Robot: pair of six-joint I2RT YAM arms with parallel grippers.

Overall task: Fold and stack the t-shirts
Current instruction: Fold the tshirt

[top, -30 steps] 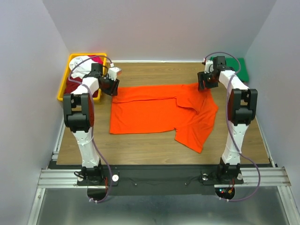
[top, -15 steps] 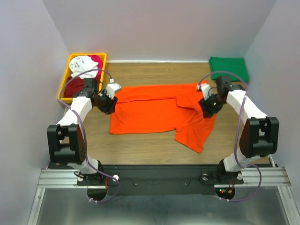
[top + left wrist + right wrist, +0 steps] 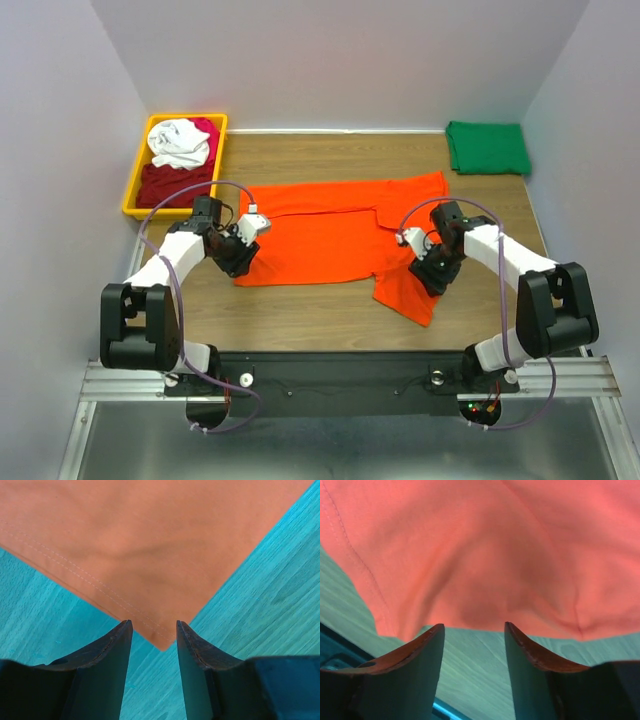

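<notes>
Top external view shows one orange shirt (image 3: 330, 235) spread out in the middle of the counter (image 3: 330, 310). Its left part lies flat. Its right part is rumpled, and one flap sticks out toward the near edge.

One green shirt (image 3: 487, 147) lies folded in the far right corner, well apart from the orange shirt. One yellow bin (image 3: 132, 185) sits at the far left corner. Three shirts lie in it: a white shirt (image 3: 180, 143) at the back, a pink shirt (image 3: 206, 128) beside it, and a dark red shirt (image 3: 170, 185) at the front. That makes five shirts in all.

Two arms reach in from the near edge, the left arm (image 3: 175, 255) and the right arm (image 3: 505, 252). The left claw (image 3: 153, 623) is low at the orange shirt's near left corner. Left wrist view shows its two fingers apart, holding nothing, with the tip of that corner right between them. The right claw (image 3: 473, 625) is low at the flap. Right wrist view shows its fingers apart too, holding nothing, with the cloth's edge just past them and bare counter between them. I cannot tell if either claw touches the cloth.
</notes>
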